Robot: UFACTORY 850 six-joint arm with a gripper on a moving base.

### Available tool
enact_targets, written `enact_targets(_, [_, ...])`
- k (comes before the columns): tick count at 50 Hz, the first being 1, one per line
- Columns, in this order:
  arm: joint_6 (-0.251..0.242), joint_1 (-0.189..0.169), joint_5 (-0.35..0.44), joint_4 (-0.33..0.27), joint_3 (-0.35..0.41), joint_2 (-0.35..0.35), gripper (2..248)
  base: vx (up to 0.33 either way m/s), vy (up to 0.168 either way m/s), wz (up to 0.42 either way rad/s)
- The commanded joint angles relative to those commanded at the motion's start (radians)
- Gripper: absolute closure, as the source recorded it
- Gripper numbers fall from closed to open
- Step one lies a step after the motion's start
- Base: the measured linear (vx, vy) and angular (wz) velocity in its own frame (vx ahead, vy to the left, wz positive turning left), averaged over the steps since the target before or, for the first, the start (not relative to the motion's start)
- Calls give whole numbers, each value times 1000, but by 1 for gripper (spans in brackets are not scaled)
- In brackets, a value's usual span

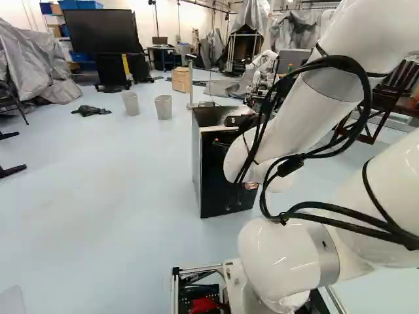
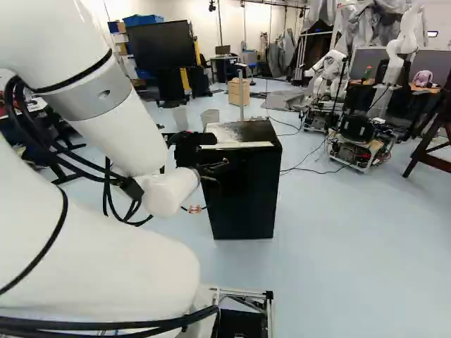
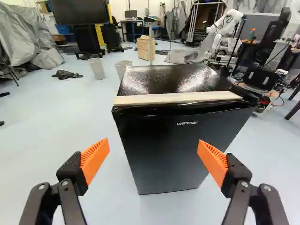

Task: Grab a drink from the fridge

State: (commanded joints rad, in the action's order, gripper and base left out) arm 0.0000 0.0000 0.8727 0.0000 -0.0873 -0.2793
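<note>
Ahead of the gripper (image 3: 153,143), centred slightly toward its right, we find the fridge (image 3: 171,154), its door's upper edge (image 3: 159,110) running crosswise to our approach. We record fingers (image 3: 95,160) spread wide, empty. We see no drink; presumably it is inside.

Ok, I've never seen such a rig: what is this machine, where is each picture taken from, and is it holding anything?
It is one white robot arm on a moving base, ending in a black two-finger gripper. Two pictures come from base cameras behind the arm, left and right of it; the third looks along the gripper from its wrist. All show the same black mini fridge on the floor, door shut, a pale strip along its top front edge. The gripper is open, holding nothing.
</note>
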Motion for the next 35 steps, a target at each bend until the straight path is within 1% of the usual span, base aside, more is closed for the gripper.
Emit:
enact_targets(12, [0, 0, 0, 0, 0, 0, 3, 1, 85, -14])
enact_targets(35, [0, 0, 0, 0, 0, 0, 3, 1, 100, -15])
